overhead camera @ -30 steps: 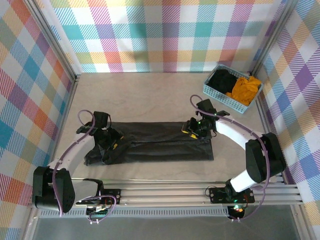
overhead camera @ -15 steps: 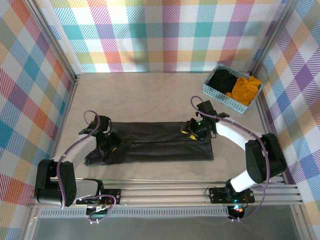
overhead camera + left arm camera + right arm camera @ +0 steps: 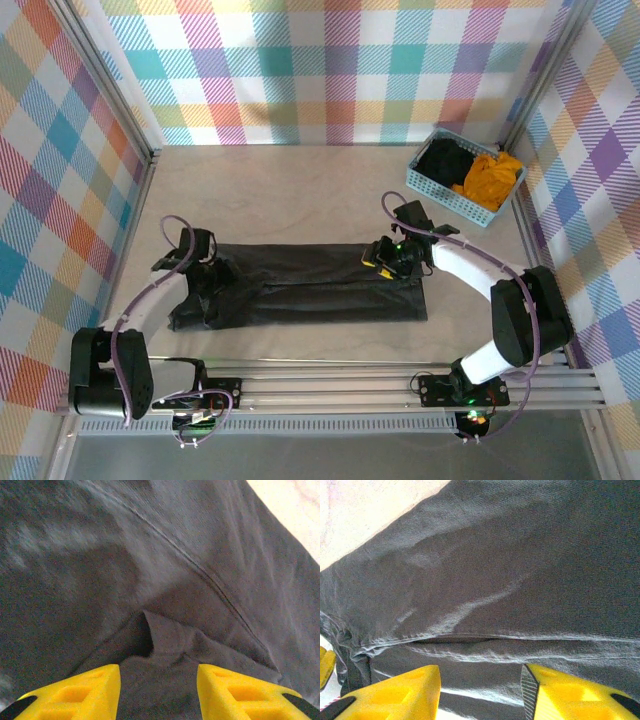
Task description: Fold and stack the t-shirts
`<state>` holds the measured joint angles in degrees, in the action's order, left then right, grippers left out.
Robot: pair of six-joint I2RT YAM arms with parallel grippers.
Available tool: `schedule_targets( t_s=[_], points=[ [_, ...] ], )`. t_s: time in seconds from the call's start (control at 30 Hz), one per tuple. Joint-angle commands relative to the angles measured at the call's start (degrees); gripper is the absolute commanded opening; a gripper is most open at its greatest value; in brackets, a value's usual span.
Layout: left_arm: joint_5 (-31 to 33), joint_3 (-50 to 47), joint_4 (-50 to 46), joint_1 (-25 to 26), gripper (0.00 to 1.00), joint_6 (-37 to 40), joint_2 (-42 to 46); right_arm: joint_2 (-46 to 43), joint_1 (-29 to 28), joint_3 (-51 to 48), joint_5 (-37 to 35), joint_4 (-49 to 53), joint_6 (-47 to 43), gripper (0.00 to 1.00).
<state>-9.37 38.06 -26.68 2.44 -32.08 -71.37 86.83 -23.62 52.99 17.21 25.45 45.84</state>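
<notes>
A dark charcoal-grey t-shirt (image 3: 310, 285) lies on the table as a long flat strip, its edges folded in toward the middle. My left gripper (image 3: 207, 272) hangs over its left end, open, its yellow fingers (image 3: 80, 692) straddling a small raised wrinkle (image 3: 160, 640) in the cloth. Over the strip's far right end my right gripper (image 3: 386, 258) is also open, both fingers (image 3: 395, 695) just above a folded hem (image 3: 470, 642). Neither gripper pinches any cloth. A black t-shirt (image 3: 444, 160) and a mustard-orange t-shirt (image 3: 490, 178) lie bunched in the basket.
The light blue perforated basket (image 3: 432, 190) stands at the back right near the checked wall. Bare beige table (image 3: 290, 200) stretches behind the strip. An aluminium rail (image 3: 330, 385) runs along the near edge by the arm bases.
My left gripper has shifted a little to the left and away from me over the shirt's left end. The right gripper and the shirt have hardly moved.
</notes>
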Motion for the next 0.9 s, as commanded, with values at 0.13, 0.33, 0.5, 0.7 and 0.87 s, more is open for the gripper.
schedule_targets(
  t_s=[0.13,0.33,0.5,0.7,0.87],
  points=[
    [-3.83,0.86,4.71,-2.53,0.43,2.91,-5.35,-0.87,0.15,1.81,0.50,2.53,-0.67,0.48],
    [-6.57,-0.10,6.61,-2.44,0.40,1.63,-4.51,-0.61,0.12,1.85,0.21,2.53,-0.58,0.48],
    [-7.02,-0.54,6.30,-1.79,0.37,1.04,-4.30,0.16,0.15,1.76,0.18,2.17,-0.42,0.48],
    [-7.02,-0.84,6.20,-1.64,0.31,1.28,-5.51,0.83,0.15,2.46,0.28,1.71,-0.23,0.48],
    [-6.89,-0.47,5.32,-0.96,0.28,1.40,-5.88,0.81,0.07,2.30,0.03,1.76,-0.10,0.47]
  ],
)
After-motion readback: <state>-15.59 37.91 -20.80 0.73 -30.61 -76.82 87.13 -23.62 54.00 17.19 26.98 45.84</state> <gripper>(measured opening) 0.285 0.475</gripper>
